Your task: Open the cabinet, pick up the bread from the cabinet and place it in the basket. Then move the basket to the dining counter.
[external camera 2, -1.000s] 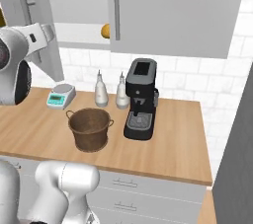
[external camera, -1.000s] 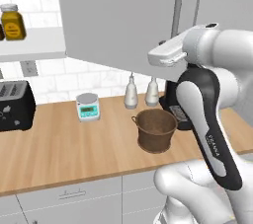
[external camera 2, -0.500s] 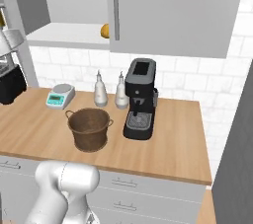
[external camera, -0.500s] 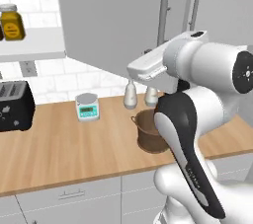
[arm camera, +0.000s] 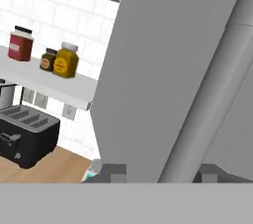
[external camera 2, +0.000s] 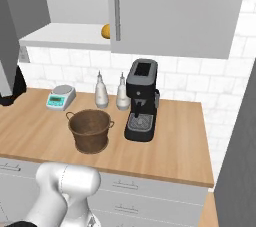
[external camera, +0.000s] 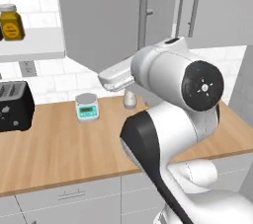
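Since a second ago the left door of the cabinet (external camera: 116, 16) has swung well out and the arm has swept left with it. The hand (arm camera: 158, 171) is open around the bar handle (arm camera: 212, 94). The bread (external camera 2: 105, 31) sits on the white shelf (external camera 2: 65, 36); the basket (external camera 2: 90, 130) waits on the tabletop (external camera 2: 170, 146). Opening is nearly done; picking, placing and carrying remain.

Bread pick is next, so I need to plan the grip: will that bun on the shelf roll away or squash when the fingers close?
The bread looks round, so a nudge could probably roll it along the flat white shelf. It is small, likely light and soft, so a gentle close should do. The door hides part of it, so its exact shape is uncertain.
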